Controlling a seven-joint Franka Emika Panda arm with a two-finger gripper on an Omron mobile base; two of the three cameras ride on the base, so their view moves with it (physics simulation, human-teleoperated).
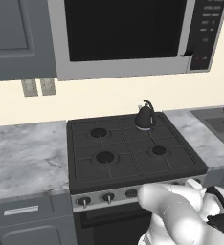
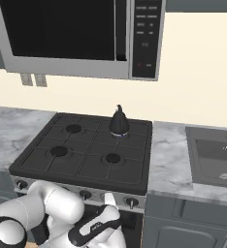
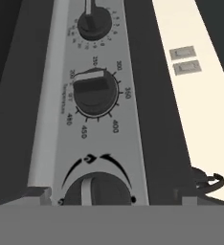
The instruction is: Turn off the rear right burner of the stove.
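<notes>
The black stove (image 1: 133,165) (image 2: 42,167) has a silver front strip (image 3: 47,143) with dark knobs. Its rear right burner (image 2: 119,134) (image 1: 143,128) shows a pale bluish ring under a small black kettle (image 2: 119,121) (image 1: 145,116). My gripper (image 3: 111,196) (image 2: 110,202) is low against the front strip, right of centre. In the hand view its fingertips (image 3: 37,195) stand wide apart on either side of the nearest knob (image 3: 97,189), not touching it. A second knob (image 3: 95,91) with temperature numbers and a third knob (image 3: 92,21) lie further along the strip.
A silver-framed microwave (image 1: 128,38) hangs above the stove. Marble counters (image 1: 23,158) (image 2: 171,160) flank it, with a sink (image 2: 217,155) at the right. Wall switches (image 1: 37,87) sit on the cream wall. My own arm (image 1: 181,215) hides the right-hand knobs in the left base view.
</notes>
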